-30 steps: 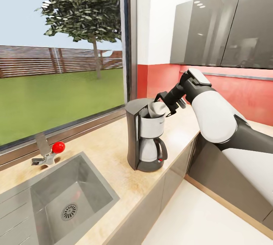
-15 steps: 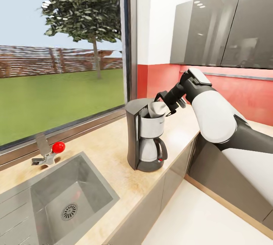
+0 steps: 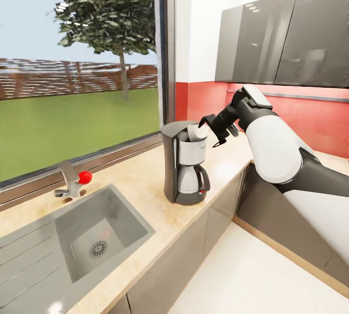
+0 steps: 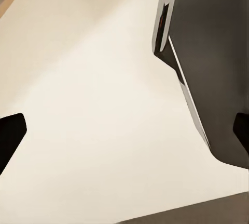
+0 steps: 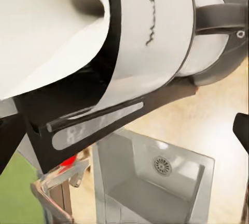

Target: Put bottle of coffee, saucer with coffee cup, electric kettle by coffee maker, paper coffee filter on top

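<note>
The countertop looks like pale beige wood grain with a smooth, faintly satin finish. The sink is brushed grey steel, matt. The coffee maker has a dark matt plastic body, a glossy white-silver front and a shiny carafe. At its top, toward 12 o'clock, the paper coffee filter is thin, matt white paper. Glossy grey wall cabinets reflect lights.
</note>
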Tool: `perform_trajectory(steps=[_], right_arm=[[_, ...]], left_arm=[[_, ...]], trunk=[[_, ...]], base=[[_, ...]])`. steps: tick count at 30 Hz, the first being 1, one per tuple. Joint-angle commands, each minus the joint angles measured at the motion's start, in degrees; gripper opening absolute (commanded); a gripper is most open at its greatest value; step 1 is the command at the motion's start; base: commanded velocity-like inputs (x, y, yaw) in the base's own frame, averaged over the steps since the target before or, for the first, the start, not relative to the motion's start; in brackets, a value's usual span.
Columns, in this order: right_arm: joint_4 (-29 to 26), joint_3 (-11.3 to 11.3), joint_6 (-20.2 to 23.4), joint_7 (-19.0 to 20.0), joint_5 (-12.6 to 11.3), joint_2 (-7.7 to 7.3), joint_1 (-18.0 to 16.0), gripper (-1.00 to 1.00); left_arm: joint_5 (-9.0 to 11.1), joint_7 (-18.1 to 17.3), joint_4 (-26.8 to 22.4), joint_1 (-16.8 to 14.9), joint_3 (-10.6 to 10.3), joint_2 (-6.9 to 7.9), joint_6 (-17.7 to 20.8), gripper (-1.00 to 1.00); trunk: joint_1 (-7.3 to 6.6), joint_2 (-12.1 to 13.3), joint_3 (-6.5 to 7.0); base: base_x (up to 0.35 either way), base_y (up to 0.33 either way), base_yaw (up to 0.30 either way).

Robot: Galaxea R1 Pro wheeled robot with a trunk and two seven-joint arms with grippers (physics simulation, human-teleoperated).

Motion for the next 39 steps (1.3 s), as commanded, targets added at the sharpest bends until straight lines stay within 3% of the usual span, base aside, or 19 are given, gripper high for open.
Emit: perform_trajectory(steps=[1, 22, 29, 34, 38, 39], right_arm=[[-0.18, -0.12, 0.47, -0.39, -0.20, 0.02, -0.03, 1.00], [-0.35, -0.12, 0.47, -0.41, -0.29, 0.02, -0.03, 1.00], [4.52, -0.04, 0.63, -0.21, 0.54, -0.50, 1.15, 1.00], [7.88, 0.10, 0.71, 0.31, 6.62, -2.21, 8.25, 1.00], [8.49, 0.13, 0.72, 3.27, 16.05, -2.70, 15.20, 1.00], [8.64, 0.15, 0.73, 5.34, 20.13, -2.77, 18.00, 1.00]], left_arm=[[0.12, -0.02, -0.08, -0.01, 0.44, -0.01, 0.23, 1.00], [0.12, -0.02, -0.14, -0.01, 0.44, -0.05, 0.21, 1.00], [0.02, -0.02, -0.21, -0.01, 0.41, -0.16, 0.13, 1.00], [-0.09, -0.02, -0.35, -0.01, 0.23, -0.28, 0.08, 1.00], [-0.26, -0.02, -0.43, -0.01, -0.04, -0.31, 0.06, 1.00], [-0.28, -0.02, -0.52, -0.01, -0.09, -0.31, 0.06, 1.00]], trunk=[[-0.01, -0.11, -0.12], [-0.01, -0.11, -0.12], [-0.01, -0.11, -0.12], [-0.01, -0.11, -0.12], [-0.01, -0.11, -0.12], [-0.01, -0.11, -0.12]], base=[[-0.335, 0.000, 0.000], [-0.318, 0.000, 0.000], [-0.082, 0.000, 0.000], [-0.008, 0.000, 0.000], [-0.002, 0.000, 0.000], [0.000, 0.000, 0.000]])
